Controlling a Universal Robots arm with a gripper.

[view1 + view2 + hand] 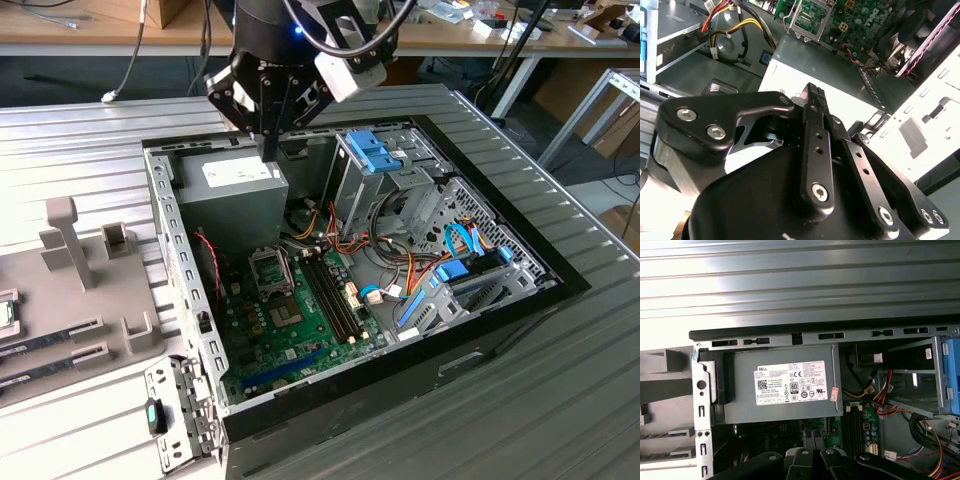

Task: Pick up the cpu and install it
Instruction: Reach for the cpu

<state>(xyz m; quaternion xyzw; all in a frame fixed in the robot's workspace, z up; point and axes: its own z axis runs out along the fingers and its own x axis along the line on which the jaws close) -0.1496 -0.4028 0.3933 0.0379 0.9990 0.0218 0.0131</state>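
The gripper (pixel 268 148) hung straight over the power supply (pixel 235 195), close above its labelled top face. In the second wrist view its fingers (pixel 816 107) were drawn together until the tips met, and I could see nothing pinched between them; the pink fleck beside the tips looked like a sticker on the power supply's casing below.

Past the power supply, further down inside the open computer case (pixel 165 230), lay the green motherboard (pixel 290 320). The silver socket frame (pixel 272 268) sat on it just beside the power supply's lower edge. From where I stood I could not tell whether anything was seated in it.

Well away from the power supply, outside the case towards the exterior view's left, a grey holder tray (pixel 70 410) carried long memory sticks (pixel 60 333). At the very edge of that view lay a small flat piece with a green rim, which I took to be the cpu (pixel 5 313).

If so, the job had barely begun: the chip was not picked up and the fitting was not done.
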